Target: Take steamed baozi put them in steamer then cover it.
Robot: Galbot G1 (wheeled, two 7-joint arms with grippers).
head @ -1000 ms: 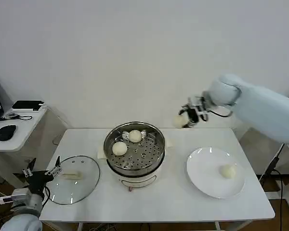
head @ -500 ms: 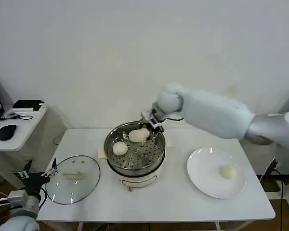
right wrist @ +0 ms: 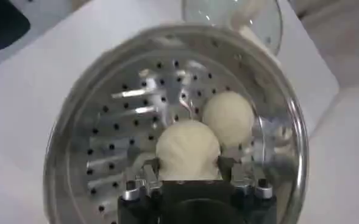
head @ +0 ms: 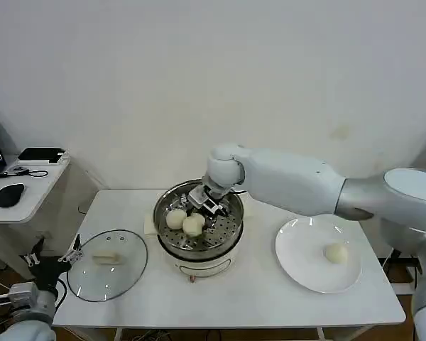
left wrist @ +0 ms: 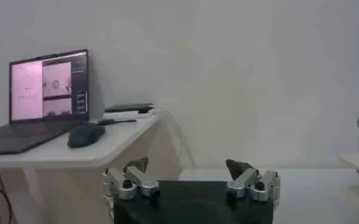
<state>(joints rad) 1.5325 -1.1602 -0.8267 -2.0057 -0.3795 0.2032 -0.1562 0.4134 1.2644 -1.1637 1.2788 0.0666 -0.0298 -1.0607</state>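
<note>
The right gripper (head: pixel 201 204), a second ago beside the plate, now sits inside the round shiny stainless-steel steamer (head: pixel 231 229), fingers gripping a smooth cream-white baozi (right wrist: pixel 188 148); release comes next.

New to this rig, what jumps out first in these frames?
The long white right arm reaches over the table, its right claw inside the round shiny stainless-steel steamer, shut on a small cream-white steamed bun beside another bun. One more bun sits on the flat white plate to the right. The round clear glass lid lies left of the steamer, by the open left claw.
</note>
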